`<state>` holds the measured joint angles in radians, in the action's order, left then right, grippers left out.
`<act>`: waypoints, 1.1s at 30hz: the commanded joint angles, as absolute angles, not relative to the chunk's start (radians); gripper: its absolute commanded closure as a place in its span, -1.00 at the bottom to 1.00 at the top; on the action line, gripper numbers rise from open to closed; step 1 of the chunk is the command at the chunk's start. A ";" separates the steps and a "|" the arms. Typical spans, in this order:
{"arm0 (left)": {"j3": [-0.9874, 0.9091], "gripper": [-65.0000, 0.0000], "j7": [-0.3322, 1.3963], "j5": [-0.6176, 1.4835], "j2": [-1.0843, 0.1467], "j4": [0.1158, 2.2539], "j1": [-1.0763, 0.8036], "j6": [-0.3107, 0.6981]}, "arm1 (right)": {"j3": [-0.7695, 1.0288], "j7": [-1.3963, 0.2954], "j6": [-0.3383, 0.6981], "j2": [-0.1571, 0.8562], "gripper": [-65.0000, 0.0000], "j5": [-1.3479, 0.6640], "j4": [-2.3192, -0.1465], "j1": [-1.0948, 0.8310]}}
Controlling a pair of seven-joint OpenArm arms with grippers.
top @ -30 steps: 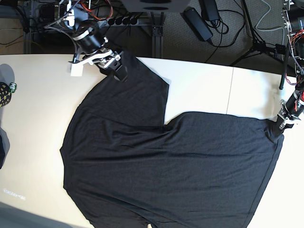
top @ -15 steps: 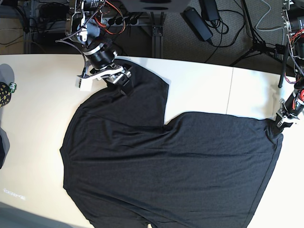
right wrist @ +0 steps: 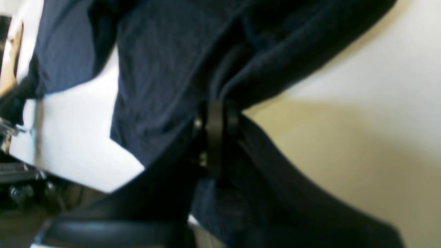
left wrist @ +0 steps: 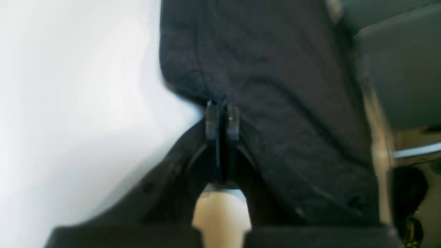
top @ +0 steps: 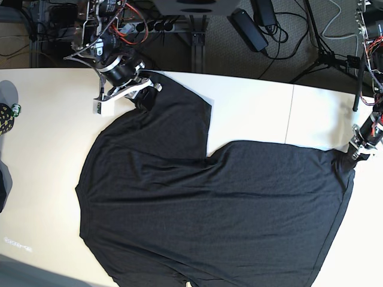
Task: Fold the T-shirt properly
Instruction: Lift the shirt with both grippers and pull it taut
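Gripping stage — we have the large black soft-knit T-shirt (top: 215, 203) spread plain-side up on the pale table (top: 48, 149), right gripper (right wrist: 216, 113) pinched on its far edge, left gripper (left wrist: 222, 115) clamped on a corner. Next, we judge, calls for lifting together.

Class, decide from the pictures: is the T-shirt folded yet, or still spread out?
Spread out. The T-shirt lies flat in one layer across the table, with no fold lines; each gripper pinches an edge.
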<state>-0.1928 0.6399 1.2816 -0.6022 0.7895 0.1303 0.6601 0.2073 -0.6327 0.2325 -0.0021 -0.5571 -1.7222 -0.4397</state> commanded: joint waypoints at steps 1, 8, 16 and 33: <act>-0.217 1.00 0.641 1.311 -0.641 0.799 0.144 0.698 | 0.213 -0.636 0.264 0.019 1.00 -0.574 -1.762 -0.470; -0.244 1.00 0.716 1.430 -0.698 0.800 0.147 0.698 | 0.310 -0.638 0.321 0.105 1.00 -0.668 -1.946 -0.555; -0.244 1.00 0.745 1.484 -0.706 0.844 0.180 0.698 | 0.395 -0.638 0.367 0.156 1.00 -0.752 -2.015 -0.513; -0.241 1.00 0.601 1.233 -0.643 0.844 0.302 0.698 | 0.332 -0.636 0.394 0.371 1.00 -0.699 -1.768 -0.089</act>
<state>-0.2348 0.6266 1.2133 -0.6170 0.8295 0.2779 0.6666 0.3271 -0.6621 0.3435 0.3576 -0.6834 -1.7489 -0.1043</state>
